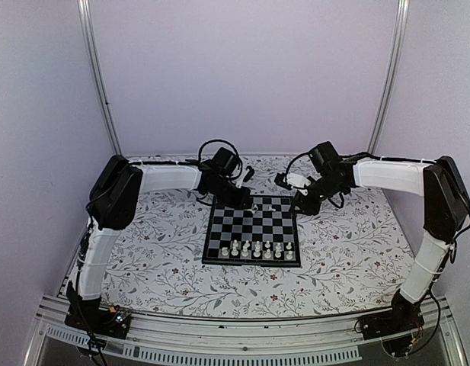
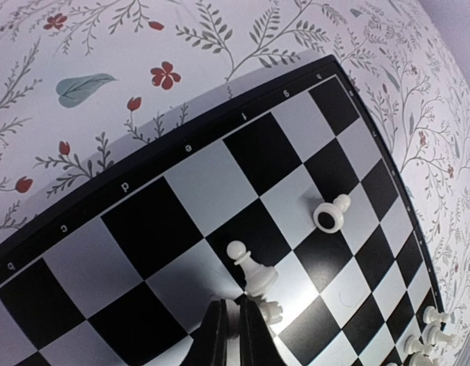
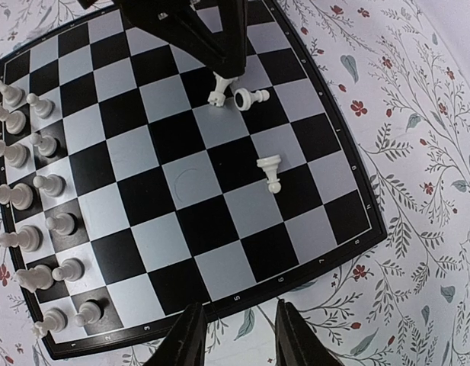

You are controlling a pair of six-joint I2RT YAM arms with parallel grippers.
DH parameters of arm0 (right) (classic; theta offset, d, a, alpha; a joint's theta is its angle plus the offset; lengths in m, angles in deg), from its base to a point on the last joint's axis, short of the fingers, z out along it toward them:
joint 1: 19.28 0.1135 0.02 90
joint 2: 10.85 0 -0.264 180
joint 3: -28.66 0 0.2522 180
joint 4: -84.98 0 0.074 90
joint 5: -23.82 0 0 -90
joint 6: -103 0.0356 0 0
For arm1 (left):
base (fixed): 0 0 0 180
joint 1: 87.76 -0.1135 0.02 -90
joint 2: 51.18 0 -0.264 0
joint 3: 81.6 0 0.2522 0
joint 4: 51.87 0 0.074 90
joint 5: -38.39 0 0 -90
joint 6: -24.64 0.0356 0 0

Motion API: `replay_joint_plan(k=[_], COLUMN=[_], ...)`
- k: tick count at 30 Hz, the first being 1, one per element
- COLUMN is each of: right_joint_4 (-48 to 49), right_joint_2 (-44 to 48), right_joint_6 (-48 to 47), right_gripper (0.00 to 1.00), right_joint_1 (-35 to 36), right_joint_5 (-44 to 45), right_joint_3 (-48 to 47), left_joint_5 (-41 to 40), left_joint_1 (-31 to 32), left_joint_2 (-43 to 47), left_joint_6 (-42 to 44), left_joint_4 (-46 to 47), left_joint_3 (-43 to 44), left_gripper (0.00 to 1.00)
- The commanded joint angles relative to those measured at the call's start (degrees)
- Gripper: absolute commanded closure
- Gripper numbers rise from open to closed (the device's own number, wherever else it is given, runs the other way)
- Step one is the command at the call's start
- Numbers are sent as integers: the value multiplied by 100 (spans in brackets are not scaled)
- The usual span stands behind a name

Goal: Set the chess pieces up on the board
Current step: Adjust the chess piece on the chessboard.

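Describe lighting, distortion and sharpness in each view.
Top external: soft, even light, no glare, yet the pawns are too small for detail. Left wrist: the wide lens bows the board edge, and the left hand at the bottom is a dark, close shape. Right wrist: the same bowing, sharp focus, only a faint shadow by the lying pawn.

Soft, even light with a faint violet cast fills the overhead view, which is coarse enough that the pieces (image 1: 257,248) along the lower edge of the board (image 1: 254,221) blur together. Both wrist views are sharper but bow the board edges outward, and shadows there are short and faint.
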Motion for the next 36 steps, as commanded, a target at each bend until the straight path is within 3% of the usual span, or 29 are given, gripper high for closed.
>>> replay_joint_plan(k=[1,11,25,36], right_joint_4=[-87,-5,17,31], right_joint_2=[-138,-421,-1435,-2219], right_joint_6=[-3,549,1031,1266], right_gripper=[67,67,67,66], right_joint_1=[-21,102,792,1034], right_joint_5=[-150,-903,-563,-357], right_joint_3=[-19,-328,-1500,-2214], left_joint_5=[241,1018,2079,2322], left_joint_1=[-150,-396,-765,-843], left_joint_2=[246,542,590,544], left_joint_6=[-178,-836,-1517,-1668], left_joint_4=[149,918,2020,2452], left_joint_3=[-359,-1205,-1939,-2092], left_gripper=[93,92,91,90])
